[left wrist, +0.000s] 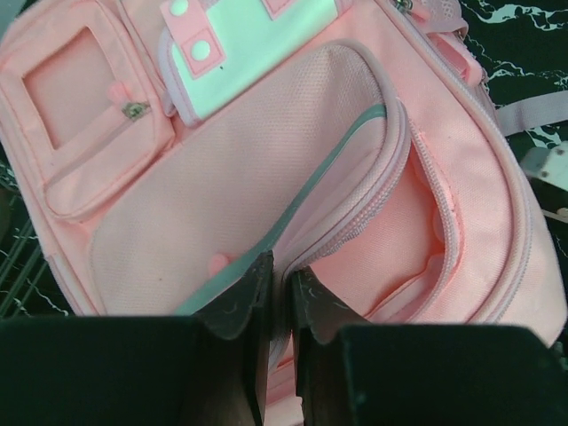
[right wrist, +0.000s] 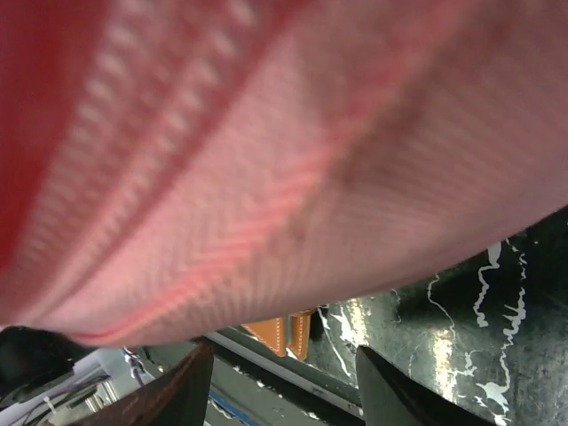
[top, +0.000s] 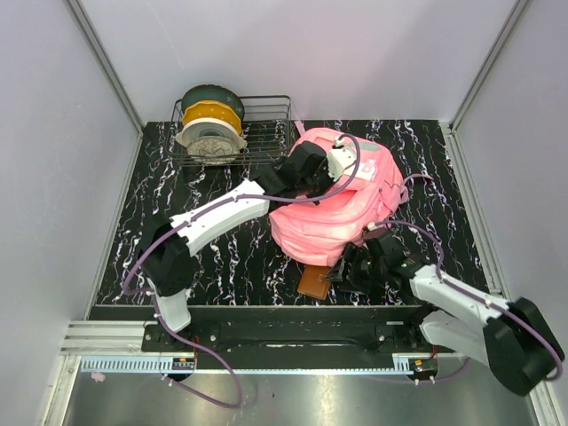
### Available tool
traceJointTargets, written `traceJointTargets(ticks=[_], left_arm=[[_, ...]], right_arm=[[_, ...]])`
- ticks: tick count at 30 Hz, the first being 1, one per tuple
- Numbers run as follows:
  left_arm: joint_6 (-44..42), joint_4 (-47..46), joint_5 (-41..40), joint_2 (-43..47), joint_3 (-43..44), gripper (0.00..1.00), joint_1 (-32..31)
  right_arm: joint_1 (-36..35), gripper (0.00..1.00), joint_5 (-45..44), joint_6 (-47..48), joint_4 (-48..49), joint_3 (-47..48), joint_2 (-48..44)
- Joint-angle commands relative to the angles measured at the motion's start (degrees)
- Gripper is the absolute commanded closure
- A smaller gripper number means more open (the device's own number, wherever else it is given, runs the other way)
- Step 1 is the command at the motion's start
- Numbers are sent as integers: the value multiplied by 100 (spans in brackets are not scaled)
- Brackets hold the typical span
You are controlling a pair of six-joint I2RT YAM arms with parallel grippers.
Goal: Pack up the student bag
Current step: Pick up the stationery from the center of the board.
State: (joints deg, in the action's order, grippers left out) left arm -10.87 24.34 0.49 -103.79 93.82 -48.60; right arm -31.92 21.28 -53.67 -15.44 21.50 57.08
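Fingers (left wrist: 240, 306) of left gripper (left wrist: 282, 266) pinch pink backpack (left wrist: 222, 195) flap; we note right gripper (right wrist: 284, 359) fingers wide, empty, beside it.

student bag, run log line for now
left gripper: shut on student bag pocket edge | right gripper: open, beside bag

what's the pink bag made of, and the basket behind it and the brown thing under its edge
The student bag looks like soft woven fabric, matte: fine weave texture, stitched seams, zipper tape. The basket seems thin metal wire, slightly shiny, an open grid. The brown item looks like leather or faux leather, smooth tan with pale edge stitching; which one I cannot tell.
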Motion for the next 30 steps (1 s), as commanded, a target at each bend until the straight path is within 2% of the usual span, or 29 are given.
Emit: traceJointTargets(ticks=[1,6,11,13,19,20,23,24,26,27,29,30], left_arm=[[401,-544,-217,333,-469,100,123],[569,-808,-172,429,-882,100,131],[613,-887,-207,289,-945,100,131],[595,-887,-164,254,-971,100,131],[648,-1010,-94,386,-1191,100,131],[648,-1010,-84,386,-1191,100,131],[674,-1001,-84,386,-1199,100,131],[683,-1001,-84,403,-1217,100,131],[692,-992,56,412,-1226,100,131],[692,-992,56,429,-1243,100,140],[701,-1019,56,447,-1270,100,131],[701,-1010,48,438,-1278,100,140]], right_arm=[[-332,30,-475,-284,1139,48,653],[-490,31,-940,-477,1789,-66,1015],[-894,32,-1634,-837,2448,-339,1235],[-1096,32,-2012,-1013,2371,-348,1401],[-1229,39,-2347,-1181,2230,-216,1753],[-1237,45,-2382,-1190,2204,-181,1797],[-1299,49,-2558,-1216,2195,-84,2008],[-1316,56,-2619,-1225,2186,-32,2070],[-1334,60,-2620,-1225,2203,4,2228],[-1343,71,-2585,-1199,2221,30,2263],[-1360,80,-2585,-1172,2247,56,2308],[-1369,89,-2576,-1146,2256,56,2299]])
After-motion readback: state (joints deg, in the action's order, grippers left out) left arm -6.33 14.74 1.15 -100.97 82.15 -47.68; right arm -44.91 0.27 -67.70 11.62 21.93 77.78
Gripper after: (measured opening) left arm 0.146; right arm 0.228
